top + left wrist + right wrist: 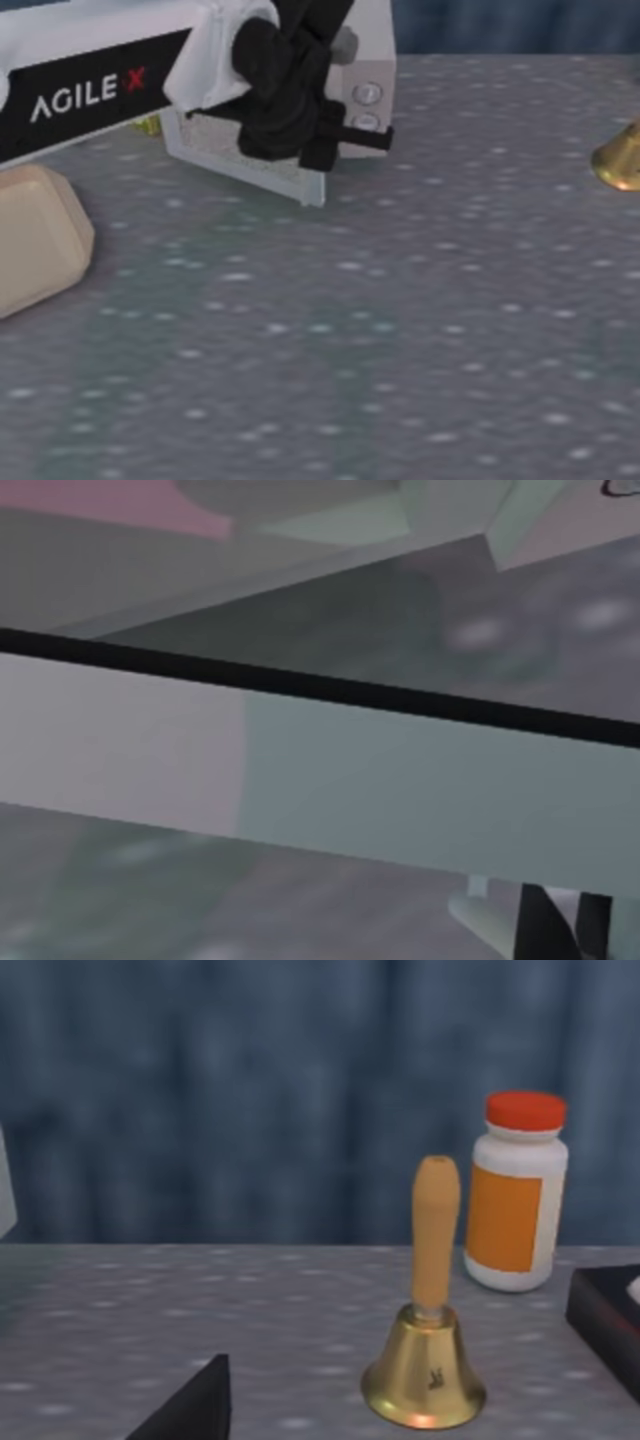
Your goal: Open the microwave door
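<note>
The microwave stands at the table's far edge, its two round knobs facing the camera. The microwave door is a thin light-grey panel with a speckled window. It is swung out from the front at an angle, with its free end toward the table's middle. My left gripper sits over that free end, shut on the door. In the left wrist view the microwave door fills a wide band close up. A dark part of my right gripper shows only in its own wrist view, parked off to the right.
A brass bell with a wooden handle stands at the right edge. Behind it are a white bottle with an orange label and a black box. A beige block lies at the left. A small yellow-green object peeks out beside the microwave.
</note>
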Robot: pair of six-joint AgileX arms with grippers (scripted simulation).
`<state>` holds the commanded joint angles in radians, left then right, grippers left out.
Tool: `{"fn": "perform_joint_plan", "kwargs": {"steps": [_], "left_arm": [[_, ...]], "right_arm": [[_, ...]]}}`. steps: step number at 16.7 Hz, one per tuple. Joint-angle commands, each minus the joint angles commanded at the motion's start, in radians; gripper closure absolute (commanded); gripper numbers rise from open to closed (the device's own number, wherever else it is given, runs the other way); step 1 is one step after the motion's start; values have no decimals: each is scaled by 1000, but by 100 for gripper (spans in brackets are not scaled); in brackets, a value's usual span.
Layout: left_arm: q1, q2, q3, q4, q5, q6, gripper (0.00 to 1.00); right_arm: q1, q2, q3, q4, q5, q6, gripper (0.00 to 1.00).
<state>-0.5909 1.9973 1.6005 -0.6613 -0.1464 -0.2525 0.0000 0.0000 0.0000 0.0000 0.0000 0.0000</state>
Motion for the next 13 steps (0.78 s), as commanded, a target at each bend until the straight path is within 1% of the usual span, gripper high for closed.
{"fn": "perform_joint_plan", "kwargs": {"steps": [7, 10, 13], "left_arm": [[0, 0, 0, 0, 0, 0, 100], [-3, -9, -16, 7, 13, 11, 100], [15, -50, -81, 28, 45, 77, 100]], "right_arm": [[0, 0, 0, 0, 0, 0, 0], [0, 0, 0, 0, 0, 0, 0], [0, 0, 0, 0, 0, 0, 0]]}}
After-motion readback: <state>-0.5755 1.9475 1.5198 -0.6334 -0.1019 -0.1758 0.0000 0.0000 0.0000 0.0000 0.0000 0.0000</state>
